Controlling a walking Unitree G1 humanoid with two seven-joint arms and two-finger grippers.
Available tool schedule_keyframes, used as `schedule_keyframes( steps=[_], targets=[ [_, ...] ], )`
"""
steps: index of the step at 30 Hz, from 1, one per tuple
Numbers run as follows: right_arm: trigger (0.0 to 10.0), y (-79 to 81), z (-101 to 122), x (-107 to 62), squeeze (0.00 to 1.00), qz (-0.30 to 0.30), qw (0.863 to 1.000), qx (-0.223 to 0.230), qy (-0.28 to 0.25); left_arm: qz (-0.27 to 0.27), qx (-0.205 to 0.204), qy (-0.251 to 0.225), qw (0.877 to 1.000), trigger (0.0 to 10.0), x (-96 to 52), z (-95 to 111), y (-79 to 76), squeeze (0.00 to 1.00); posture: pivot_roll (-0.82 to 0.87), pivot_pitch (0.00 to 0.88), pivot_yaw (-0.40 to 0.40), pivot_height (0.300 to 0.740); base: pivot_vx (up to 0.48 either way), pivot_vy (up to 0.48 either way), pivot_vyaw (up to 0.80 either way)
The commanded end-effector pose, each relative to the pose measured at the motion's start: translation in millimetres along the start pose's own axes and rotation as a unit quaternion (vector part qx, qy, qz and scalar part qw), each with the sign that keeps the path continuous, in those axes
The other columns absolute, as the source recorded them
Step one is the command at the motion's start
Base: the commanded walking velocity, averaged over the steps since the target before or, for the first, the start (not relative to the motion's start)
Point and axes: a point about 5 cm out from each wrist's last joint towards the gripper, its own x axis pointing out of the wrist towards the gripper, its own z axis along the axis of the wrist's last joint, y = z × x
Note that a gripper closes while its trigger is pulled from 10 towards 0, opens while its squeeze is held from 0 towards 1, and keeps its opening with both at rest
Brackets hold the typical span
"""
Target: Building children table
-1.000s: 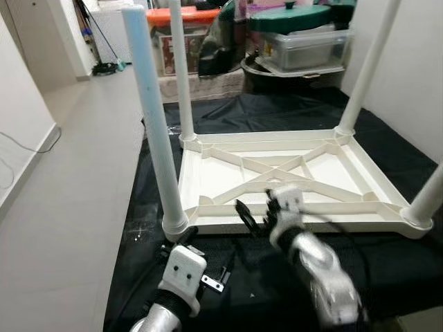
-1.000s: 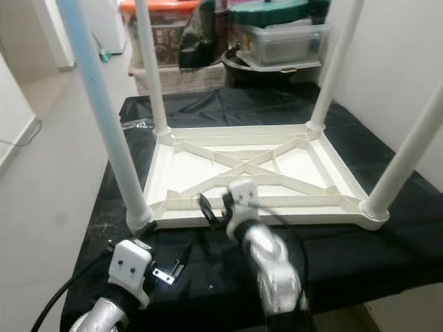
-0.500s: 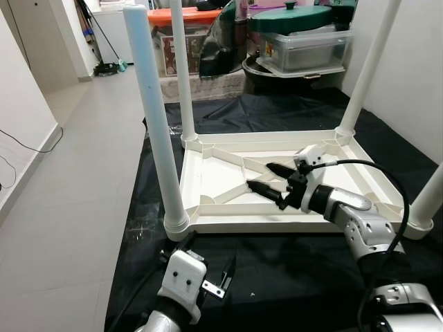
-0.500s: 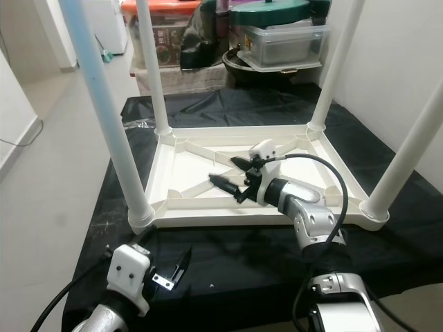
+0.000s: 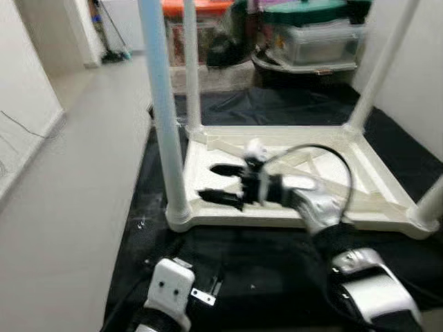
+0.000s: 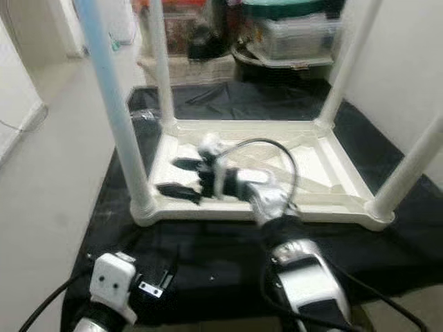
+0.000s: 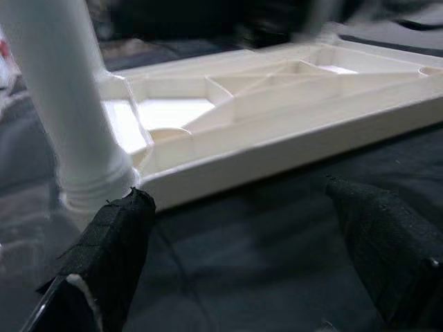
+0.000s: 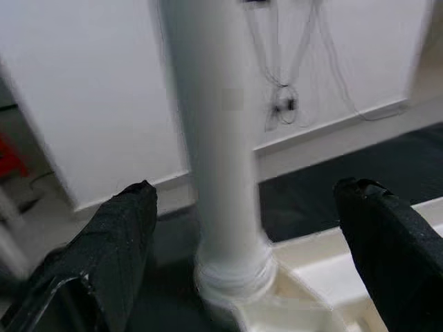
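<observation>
The cream-white ribbed plastic children's table (image 5: pixel 291 173) lies upside down on black sheeting (image 5: pixel 277 270), round legs pointing up. The right claw (image 5: pixel 220 185), fingers spread open, hovers over the table's underside, facing the near-left pale leg (image 8: pixel 220 173) just ahead. The left claw (image 7: pixel 256 256), also open, sits low beside the table's front edge.

Right hand (image 5: pixel 220 185) fingers spread, arm extended leftward; left hand (image 5: pixel 208 289) low, fingers apart.

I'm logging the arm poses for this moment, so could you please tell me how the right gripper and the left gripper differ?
The right gripper reaches out over the upturned white plastic table, its jaws aimed at the near-left white table leg; the left gripper hangs low over the black cloth, short of the table's edge. The right is blurred; the left shows sharper. Both have open jaws and hold nothing.
</observation>
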Motion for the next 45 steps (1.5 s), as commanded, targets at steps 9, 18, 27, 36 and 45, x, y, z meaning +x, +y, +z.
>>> schedule_keyframes(
  steps=[9, 18, 27, 36, 45],
  targets=[
    [10.0, 5.4, 27.0, 31.6, 0.00, 0.013, 0.998, 0.002, -0.057, -0.001, -0.013, 0.006, 1.000, 10.0, -7.1, 7.5, -11.5, 0.00, 0.00, 0.164, -0.053, 0.740, 0.000, 0.000, 0.00],
    [10.0, 16.1, 37.4, 56.1, 0.00, 0.053, 0.996, -0.006, -0.075, -0.001, -0.018, 0.009, 1.000, 10.0, -8.5, 10.5, -15.8, 0.00, 0.00, 0.175, -0.064, 0.740, 0.000, 0.000, 0.00],
    [10.0, 23.5, 45.7, 74.5, 0.00, 0.075, 0.994, -0.005, -0.082, 0.002, -0.017, 0.012, 1.000, 10.0, -9.2, 11.6, -17.5, 0.00, 0.01, 0.177, -0.074, 0.740, 0.000, 0.000, 0.00],
    [0.0, 31.2, 54.6, 86.9, 0.00, 0.104, 0.990, -0.009, -0.096, 0.000, -0.014, 0.015, 1.000, 10.0, -9.0, 10.8, -18.0, 0.00, 0.02, 0.158, -0.082, 0.740, 0.000, 0.000, 0.00],
    [0.0, 29.4, 50.3, 86.4, 0.00, 0.091, 0.990, -0.007, -0.103, 0.002, -0.011, 0.017, 1.000, 10.0, -7.8, 8.8, -17.0, 0.00, 0.03, 0.138, -0.079, 0.740, 0.000, 0.000, 0.00]
  ],
)
